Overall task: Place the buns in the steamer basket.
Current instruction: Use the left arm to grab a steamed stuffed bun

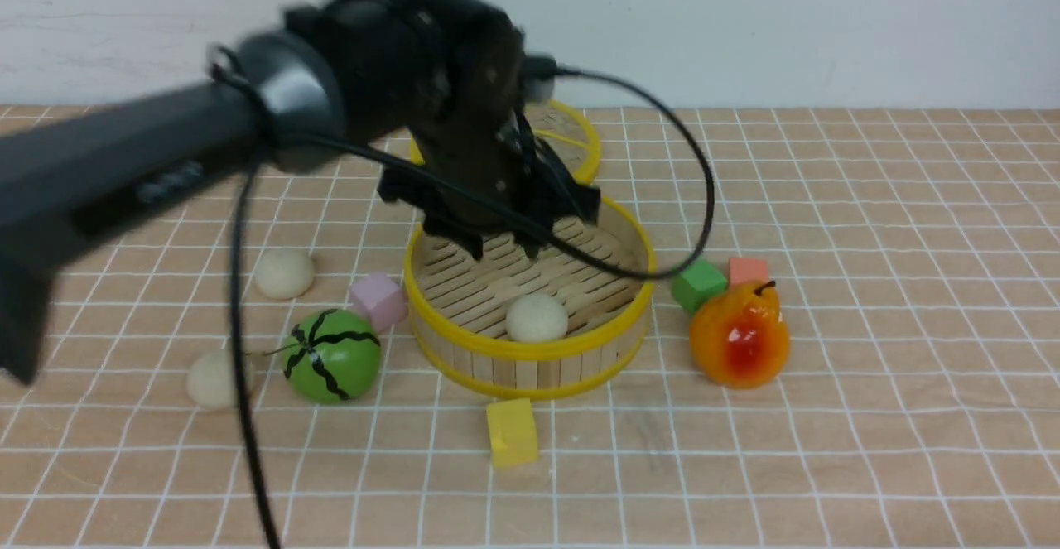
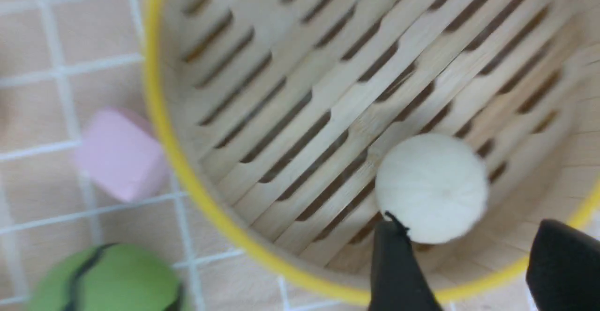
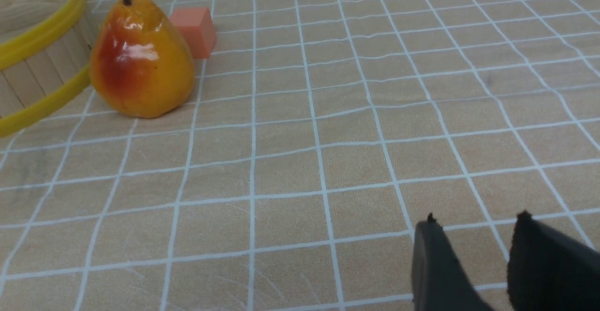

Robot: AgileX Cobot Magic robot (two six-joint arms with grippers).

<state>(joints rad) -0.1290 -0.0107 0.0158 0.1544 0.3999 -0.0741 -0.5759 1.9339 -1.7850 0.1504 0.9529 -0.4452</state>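
The steamer basket (image 1: 538, 367) (image 2: 178, 151) stands mid-table, round, with yellow rims and a slatted floor. One off-white bun (image 1: 537, 318) (image 2: 431, 186) lies on its floor near the front wall. My left gripper (image 1: 503, 249) (image 2: 468, 222) hangs just above the basket's far half, open, with the bun free below its fingertips. Two more buns (image 1: 284, 273) (image 1: 214, 379) rest on the table to the left of the basket. My right gripper (image 3: 473, 219) shows only in its own wrist view, low over bare table, open with nothing between its fingers.
A green watermelon ball (image 1: 331, 356) and a pink cube (image 1: 378, 300) sit left of the basket. In front lies a yellow cube (image 1: 512, 431). A pear (image 1: 739, 334), green cube (image 1: 698, 284) and orange cube (image 1: 748, 269) are right. A woven lid (image 1: 571, 139) lies behind.
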